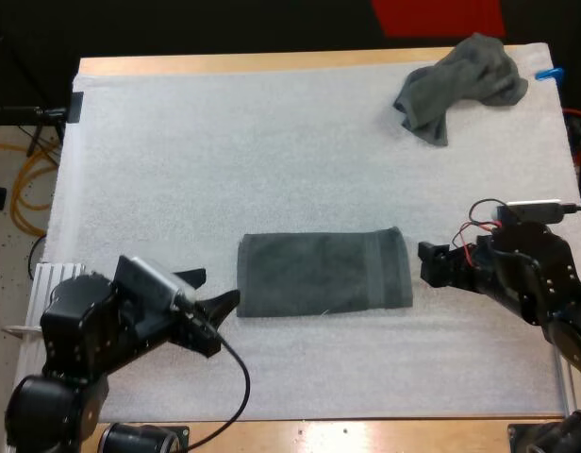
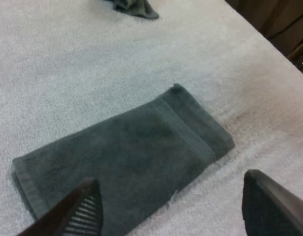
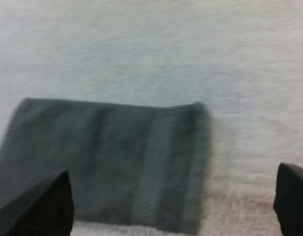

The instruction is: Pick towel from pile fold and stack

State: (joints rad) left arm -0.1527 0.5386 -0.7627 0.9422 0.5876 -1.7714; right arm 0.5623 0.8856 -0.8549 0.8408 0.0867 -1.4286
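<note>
- The folded dark grey-green towel (image 1: 323,274) lies flat as a rectangle near the middle of the white foam mat (image 1: 224,142), slightly toward 6 o'clock in the high view. Its long sides run from 9 to 3 o'clock.
- A stitched band crosses the folded towel close to its 3 o'clock end. The same band shows in the left wrist view (image 2: 127,157) and the right wrist view (image 3: 102,157).
- The crumpled dark grey-green towel (image 1: 460,85) sits in a loose heap at about 1 o'clock on the mat. It is well apart from the folded one and close to the mat's far edge.
- The left gripper (image 1: 210,290) is at the folded towel's 9 o'clock end, with its jaws standing apart and gripping nothing.
- In the left wrist view, one black finger (image 2: 77,211) of the left gripper (image 2: 171,196) hangs over the towel's near edge and the other is over bare mat (image 2: 68,64). I cannot tell whether either touches the cloth.
- The right gripper (image 1: 424,262) is just beside the towel's 3 o'clock end, clear of it over the mat.
- Its jaws are also wide apart, and the right wrist view shows its two fingers (image 3: 43,206) on either side of the towel's banded end.
- The wooden table (image 1: 224,63) shows as a thin strip around the mat.
</note>
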